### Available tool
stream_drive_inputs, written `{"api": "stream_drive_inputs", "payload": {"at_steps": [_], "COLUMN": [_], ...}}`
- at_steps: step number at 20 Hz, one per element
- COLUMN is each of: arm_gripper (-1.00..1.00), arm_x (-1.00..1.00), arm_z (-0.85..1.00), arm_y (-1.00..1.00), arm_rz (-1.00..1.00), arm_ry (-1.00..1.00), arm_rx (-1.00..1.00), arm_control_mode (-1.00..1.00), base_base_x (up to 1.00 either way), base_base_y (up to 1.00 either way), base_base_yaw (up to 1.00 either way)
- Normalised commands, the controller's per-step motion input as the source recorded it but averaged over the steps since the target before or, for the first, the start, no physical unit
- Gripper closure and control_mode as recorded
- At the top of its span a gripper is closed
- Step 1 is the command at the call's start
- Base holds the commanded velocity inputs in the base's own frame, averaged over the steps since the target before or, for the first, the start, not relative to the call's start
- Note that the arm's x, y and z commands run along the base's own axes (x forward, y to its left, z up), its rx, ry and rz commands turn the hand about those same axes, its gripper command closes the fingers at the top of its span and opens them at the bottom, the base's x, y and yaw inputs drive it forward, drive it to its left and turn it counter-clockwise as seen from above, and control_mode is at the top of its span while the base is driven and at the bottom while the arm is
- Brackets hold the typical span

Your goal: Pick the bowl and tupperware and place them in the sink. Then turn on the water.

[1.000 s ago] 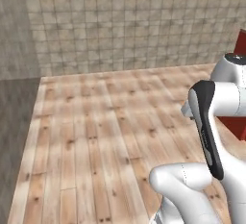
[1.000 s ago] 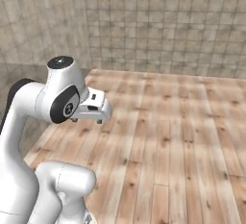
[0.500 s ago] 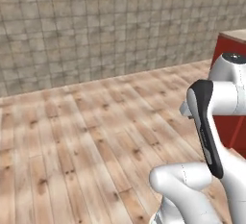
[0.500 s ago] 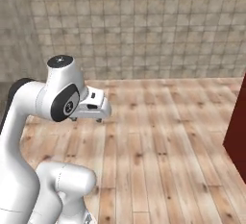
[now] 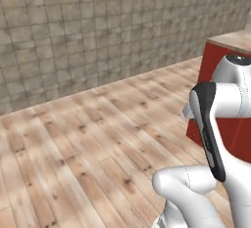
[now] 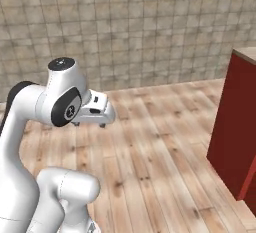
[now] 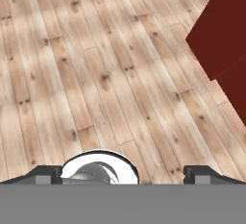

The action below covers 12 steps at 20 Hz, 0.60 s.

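Wood planks are running across the floor (image 5: 83, 144) under the robot, up to a tiled wall (image 5: 98, 31). At the right a red cabinet (image 6: 240, 137) with a pale wooden top is standing on the floor, and its corner is showing in the hand view too. The arm (image 6: 55, 102) is sitting folded above the base with the hand pointing down at bare floor. The fingers (image 7: 120, 172) are standing released and wide apart, grasping nothing; their two dark tips are rising at the bottom of the hand view.

Bowl, tupperware, sink and water are not to be found anywhere in front of the cameras, so where they are cannot be told. Judging by that, the task is barely begun: nothing is picked up, and all of it looks left to do, both placements and the faucet. The robot probably needs to reach the kitchen surface first.
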Motion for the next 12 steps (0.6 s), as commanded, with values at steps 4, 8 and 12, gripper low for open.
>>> {"api": "stream_drive_inputs", "payload": {"at_steps": [4,8,12], "arm_gripper": [-1.0,-1.0,-1.0], "arm_x": [0.0,0.0,0.0], "arm_z": [0.0,0.0,0.0], "arm_y": [0.0,0.0,0.0], "arm_rz": [0.0,0.0,0.0], "arm_ry": [0.0,0.0,0.0], "arm_rx": [0.0,0.0,0.0], "arm_control_mode": [1.0,1.0,1.0], "base_base_x": [0.97,0.88,0.78], "base_base_y": [-0.29,-0.41,-0.63], "base_base_yaw": [-0.42,-0.41,-0.36]}}
